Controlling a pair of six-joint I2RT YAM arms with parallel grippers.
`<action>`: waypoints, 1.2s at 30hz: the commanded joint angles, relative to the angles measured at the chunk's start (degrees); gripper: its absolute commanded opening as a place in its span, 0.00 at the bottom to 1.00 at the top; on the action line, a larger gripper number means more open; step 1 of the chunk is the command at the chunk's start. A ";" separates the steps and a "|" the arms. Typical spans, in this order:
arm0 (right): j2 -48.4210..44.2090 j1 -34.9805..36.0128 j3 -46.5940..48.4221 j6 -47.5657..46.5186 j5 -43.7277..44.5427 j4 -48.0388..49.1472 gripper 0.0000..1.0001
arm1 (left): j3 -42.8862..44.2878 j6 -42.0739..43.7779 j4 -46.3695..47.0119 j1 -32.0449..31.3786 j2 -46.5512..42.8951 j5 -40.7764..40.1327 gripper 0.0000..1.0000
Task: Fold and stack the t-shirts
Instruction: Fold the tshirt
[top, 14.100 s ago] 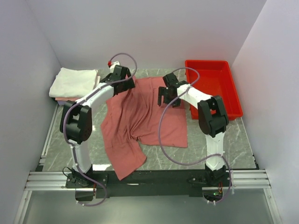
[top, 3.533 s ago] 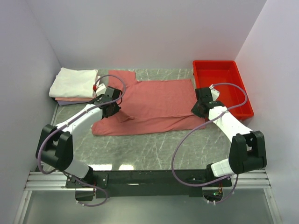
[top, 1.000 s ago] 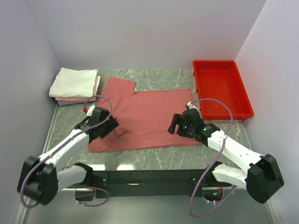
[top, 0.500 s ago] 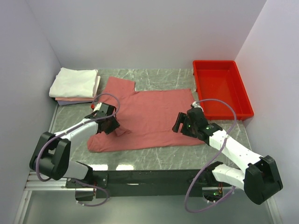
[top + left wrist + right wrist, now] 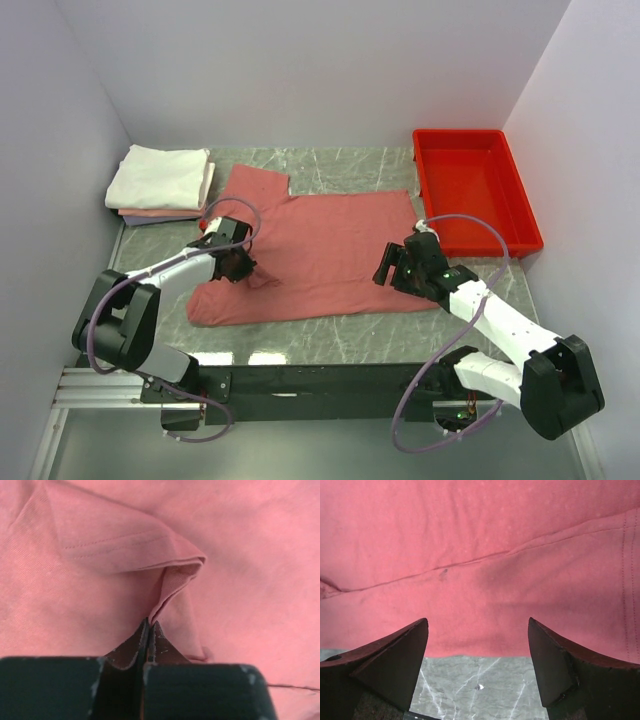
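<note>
Soft, limp salmon-red cotton t-shirt (image 5: 330, 250) will drape and wrinkle, so grip its edges. Left pincer (image 5: 149, 628) pinches a raised fold; right pincer (image 5: 477, 630) hovers spread above the lower hem.

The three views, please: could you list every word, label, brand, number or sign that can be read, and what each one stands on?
None can be read in any view.
The red shirt shows only plain cloth and stitching.
The folded stack and the tray carry no print or label that can be seen.
</note>
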 commanded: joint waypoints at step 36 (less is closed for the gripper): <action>2.34 -5.42 2.98 -4.80 -0.05 1.39 0.86 | 24.38 3.80 -0.37 -0.11 15.64 1.72 0.74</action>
